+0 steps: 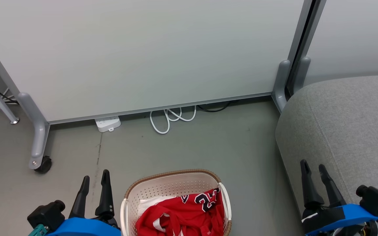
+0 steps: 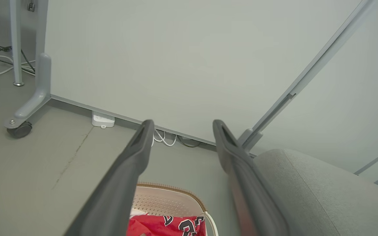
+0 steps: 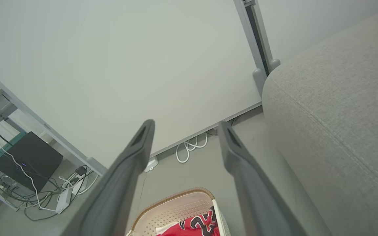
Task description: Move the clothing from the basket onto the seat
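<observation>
Since nothing is lying on the seat (image 1: 346, 124) yet, I'm calling this the very start of the job.

Head view first: the clothing (image 1: 182, 213) is sitting bunched in the basket (image 1: 172, 183) at the bottom centre of the frame. It's red stuff with a dark number showing on top, and a bit of white fabric is peeking out on its left. The seat is taking up the right of the frame, near the basket with a strip of floor (image 1: 208, 144) between them. Its grey top is looking bare as far as this view goes. The left gripper (image 1: 95, 175) is hovering at lower left and the right gripper (image 1: 312, 165) at lower right, in front of the seat's edge. Both are spreading their fingers wide and carrying nothing.

Left wrist view: the fingers (image 2: 133, 164) are standing wide apart. The basket with the red clothing is showing at the bottom centre between them, and the seat is curving in at lower right.

Right wrist view: the fingers (image 3: 130, 164) are gaping with nothing between them. The basket is at the bottom centre and the seat is running down the right side, with no clothing on the part that's showing. So I'm guessing every piece is waiting to be lifted out and carried over.
</observation>
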